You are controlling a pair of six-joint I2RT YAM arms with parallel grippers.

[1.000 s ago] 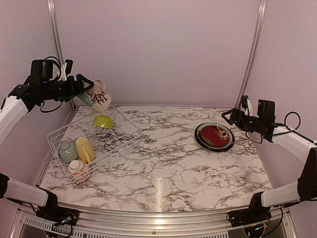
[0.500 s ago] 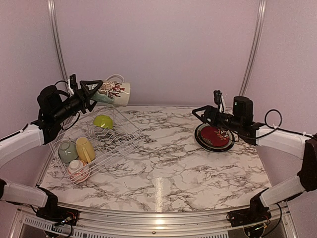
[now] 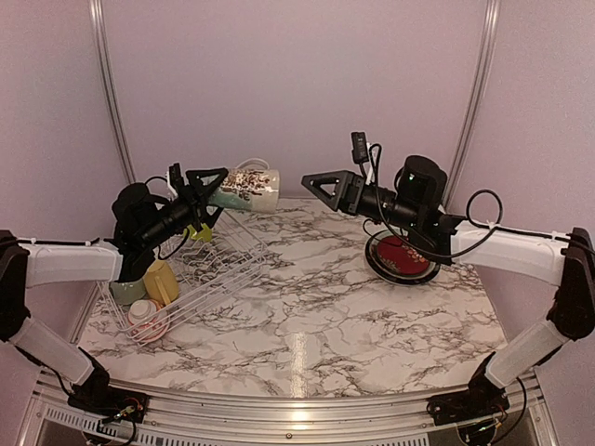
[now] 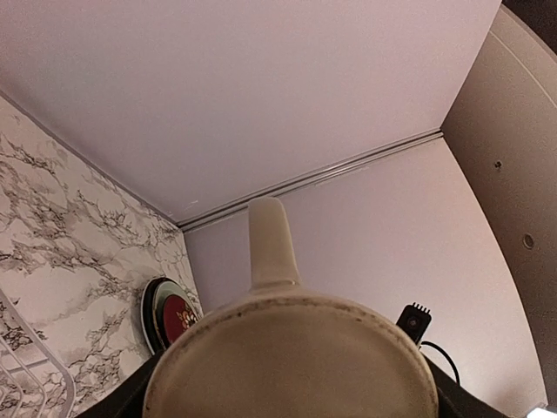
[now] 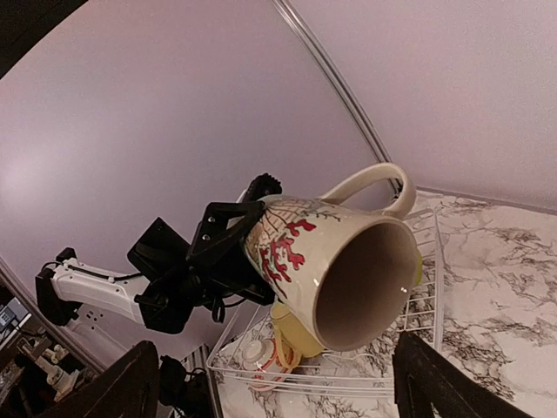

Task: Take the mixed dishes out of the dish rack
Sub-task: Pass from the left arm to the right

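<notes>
There are two end effectors: the left end effector (image 3: 216, 189) and the right end effector (image 3: 314, 184). There are two mugs: one cream mug with red flowers (image 3: 246, 188) and one yellow mug (image 3: 160, 280). There is one red plate (image 3: 402, 255), one black plate and one white wire dish rack (image 3: 232, 265). There is also one lime-green bowl (image 3: 199, 232), one pale green dish (image 3: 125, 294) and one red-and-white bowl (image 3: 147, 319).

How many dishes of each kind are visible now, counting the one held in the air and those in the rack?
Mugs: 2 (patterned mug, yellow mug)
Bowls: 2 (lime-green bowl, red-patterned bowl)
Plates: 2 (red plate, black plate)
Kind unclear, partly hidden: 1 (pale green piece)
Total: 7
</notes>
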